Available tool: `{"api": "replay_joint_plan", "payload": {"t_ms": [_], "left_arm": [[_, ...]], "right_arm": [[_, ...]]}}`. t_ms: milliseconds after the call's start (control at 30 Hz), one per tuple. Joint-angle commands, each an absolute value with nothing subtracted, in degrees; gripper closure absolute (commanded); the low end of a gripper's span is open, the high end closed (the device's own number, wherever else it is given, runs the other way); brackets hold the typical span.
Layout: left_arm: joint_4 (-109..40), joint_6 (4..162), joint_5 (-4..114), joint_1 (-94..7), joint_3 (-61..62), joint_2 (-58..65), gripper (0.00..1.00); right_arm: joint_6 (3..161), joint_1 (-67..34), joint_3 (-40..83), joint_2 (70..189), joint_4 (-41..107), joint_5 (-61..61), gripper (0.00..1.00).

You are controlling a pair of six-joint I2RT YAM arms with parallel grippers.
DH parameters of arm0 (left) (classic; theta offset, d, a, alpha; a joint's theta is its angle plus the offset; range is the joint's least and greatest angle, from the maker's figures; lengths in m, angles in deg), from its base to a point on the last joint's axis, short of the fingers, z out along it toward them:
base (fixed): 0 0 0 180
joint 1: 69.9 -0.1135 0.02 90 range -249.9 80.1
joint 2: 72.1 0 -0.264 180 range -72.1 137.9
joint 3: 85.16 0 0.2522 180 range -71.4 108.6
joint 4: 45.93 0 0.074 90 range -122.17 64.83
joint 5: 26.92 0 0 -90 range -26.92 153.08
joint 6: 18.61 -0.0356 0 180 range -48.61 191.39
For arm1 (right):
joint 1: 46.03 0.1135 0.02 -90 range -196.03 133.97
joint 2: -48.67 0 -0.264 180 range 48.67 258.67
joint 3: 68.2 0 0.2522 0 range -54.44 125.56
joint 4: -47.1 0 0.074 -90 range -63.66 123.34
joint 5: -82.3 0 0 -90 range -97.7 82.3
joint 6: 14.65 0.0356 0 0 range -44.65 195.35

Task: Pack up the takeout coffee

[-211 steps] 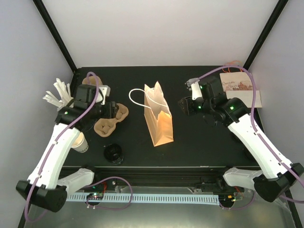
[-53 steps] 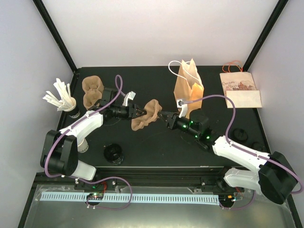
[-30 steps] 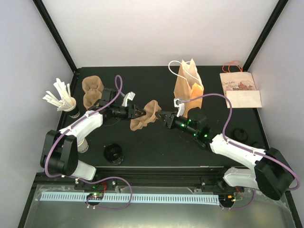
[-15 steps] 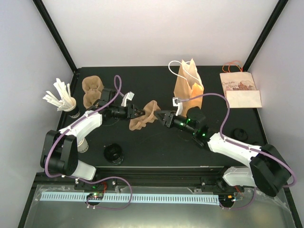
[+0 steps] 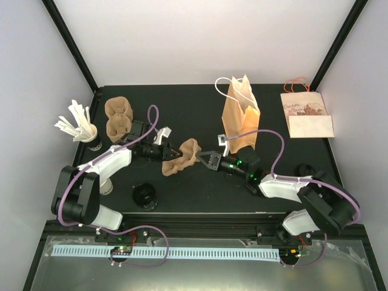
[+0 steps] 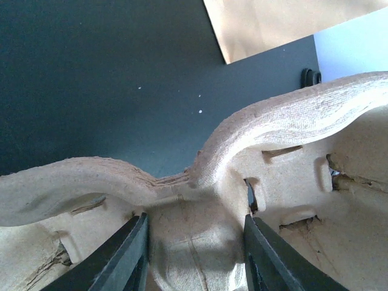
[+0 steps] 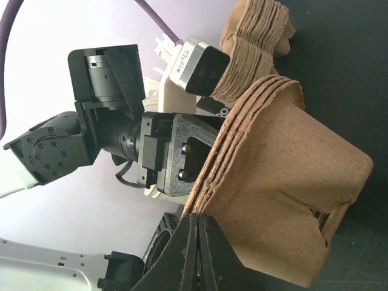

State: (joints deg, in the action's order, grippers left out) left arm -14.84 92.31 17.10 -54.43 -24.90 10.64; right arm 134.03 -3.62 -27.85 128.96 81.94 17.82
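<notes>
Two grippers meet at the carrier (image 5: 180,157), which is tilted on edge, near the upright bag (image 5: 240,115). Left wrist: the left gripper (image 6: 194,254), part open, clamps the carrier's middle ridge. Right wrist: the right gripper (image 7: 197,227) is fully closed at the carrier's rim; I cannot tell whether it pinches it.

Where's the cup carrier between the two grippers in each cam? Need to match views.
Top external: cup carrier near the centre, left of and nearer than the paper bag.
Left wrist: fills the lower half, seen from inside.
Right wrist: right of centre, seen from outside.
Shared landmark: the left gripper, against the carrier in all three.
</notes>
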Motion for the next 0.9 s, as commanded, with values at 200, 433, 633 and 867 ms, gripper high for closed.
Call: {"api": "replay_joint_plan", "payload": {"t_ms": [200,433,633,867], "left_arm": [[-15.9,90.8,17.5,-52.0,-24.5,6.3,0.32],[-9.7,89.5,23.2,-50.9,-21.9,0.7,0.15],[-5.4,88.7,27.7,-50.0,-21.3,-5.5,0.05],[2.1,87.9,34.8,-50.0,-19.7,-1.0,0.01]], "right_arm": [[132.3,-2.8,-30.3,129.6,86.8,21.5,0.99],[130.9,-2.8,-28.7,130.9,84.2,22.6,0.99],[130.7,-2.8,-27.8,131.6,83.6,23.1,0.99],[131.6,-2.8,-27.8,132.9,85.3,23.7,0.99]]}}
